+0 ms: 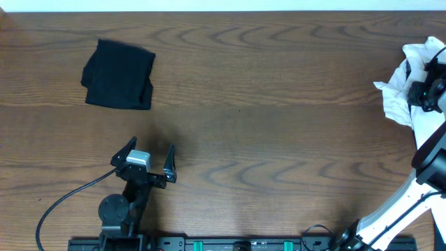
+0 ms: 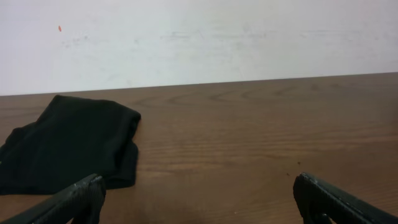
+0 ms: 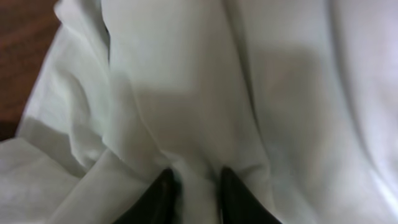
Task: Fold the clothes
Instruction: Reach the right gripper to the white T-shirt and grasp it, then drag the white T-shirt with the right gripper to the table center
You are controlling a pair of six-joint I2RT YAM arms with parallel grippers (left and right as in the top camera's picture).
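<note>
Clothes: the white garment [image 1: 398, 90] lies crumpled at the right edge of the table [image 1: 279, 104], a fold pinched between the narrowed fingers of my right pincer [image 3: 196, 183]. My left pincer [image 1: 150, 150] gapes wide and empty, near the black garment [image 1: 118, 74].

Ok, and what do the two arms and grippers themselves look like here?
Left arm: black, round base joint, silver block behind the left gripper, whose fingers are slim and black; a black cable trails from it. Right arm: white links, black joints; the right gripper has dark fingers.
</note>
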